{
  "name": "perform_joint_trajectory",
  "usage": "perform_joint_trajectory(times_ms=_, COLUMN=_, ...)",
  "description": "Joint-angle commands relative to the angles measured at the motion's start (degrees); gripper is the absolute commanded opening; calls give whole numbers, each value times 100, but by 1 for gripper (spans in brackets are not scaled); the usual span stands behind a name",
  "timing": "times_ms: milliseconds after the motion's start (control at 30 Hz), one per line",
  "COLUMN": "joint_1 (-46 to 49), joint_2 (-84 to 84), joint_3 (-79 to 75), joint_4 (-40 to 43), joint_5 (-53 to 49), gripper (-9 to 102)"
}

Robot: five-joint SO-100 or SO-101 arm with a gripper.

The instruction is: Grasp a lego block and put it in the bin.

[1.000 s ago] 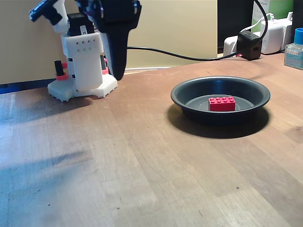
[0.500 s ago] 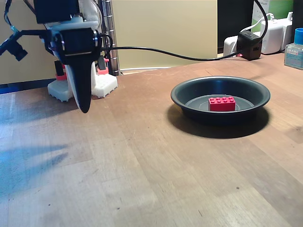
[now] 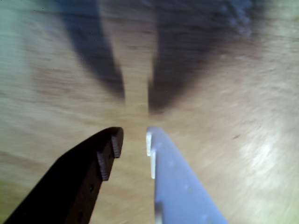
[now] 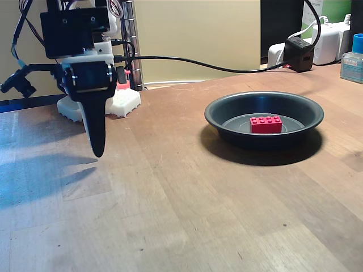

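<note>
Hand position: I see my hand point(image 4: 97, 148) in the fixed view low over the bare wooden surface point(image 4: 187, 209) at the left, in front of the white robot base point(image 4: 122, 99), tips pointing down and, as far as I can judge, just short of the wood.
Change noted: over the last second the hand has swung from up beside the base, out to the left and downward; it is now lower and nearer the camera than in either earlier picture.
Hand state: in the wrist view the hand point(image 3: 133, 140) shows a narrow gap between the dark finger point(image 3: 88, 177) and the white finger point(image 3: 175, 182); nothing is held, and only blurred wood grain lies between and beyond them.
Lego block: the lego block point(image 4: 266, 123) lies flat, studs up, on the floor of the bin point(image 4: 306, 107), unmoved across all three fixed pictures.
Bin: it stands on the right half of the surface, well apart from the hand, and has not shifted.
Background: a black cable point(image 4: 215, 67) runs behind to a power adapter point(image 4: 298, 54); a bottle with a blue cap point(image 4: 353, 56) stands at the far right edge.
Meaning for the task: I judge the placing done, since the block is already in the bin and my hand is empty.
Open question: I see no second block on the surface, so I cannot tell what the descent at the left is for.
Risk: continued lowering could press the fingertips into the wood.
</note>
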Motion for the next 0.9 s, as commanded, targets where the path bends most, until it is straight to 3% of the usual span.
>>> perform_joint_trajectory(times_ms=0, joint_1=53, joint_2=325, joint_3=308, joint_4=-141, joint_5=0, gripper=0)
perform_joint_trajectory(times_ms=867, joint_1=185, joint_2=2681, joint_3=2496, joint_4=-70, joint_5=35, gripper=0)
